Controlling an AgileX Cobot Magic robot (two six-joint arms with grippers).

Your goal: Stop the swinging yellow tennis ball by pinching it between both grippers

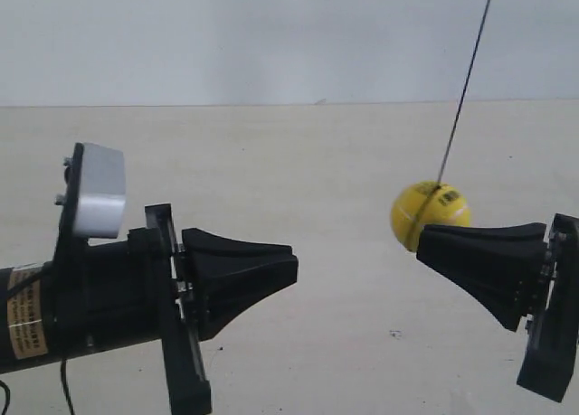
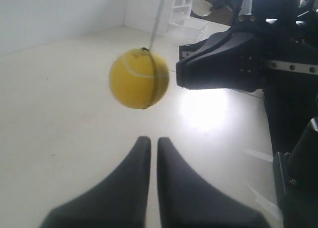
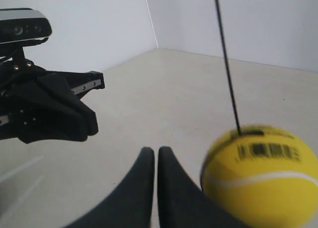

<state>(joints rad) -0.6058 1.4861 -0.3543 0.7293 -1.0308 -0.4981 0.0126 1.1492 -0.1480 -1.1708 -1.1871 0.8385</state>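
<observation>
The yellow tennis ball hangs on a thin dark string over the pale table. It sits just above and beside the tip of my right gripper, the arm at the exterior view's right. In the right wrist view the ball shows its barcode, close against the side of the shut right gripper, not between the fingers. My left gripper, on the arm with the orange label, is shut and well apart from the ball. From the left wrist the ball hangs ahead of that gripper, next to the right gripper.
A pale table top meets a plain white wall behind. A silver-grey camera housing rides on the arm at the exterior view's left. White shelving stands far off in the left wrist view.
</observation>
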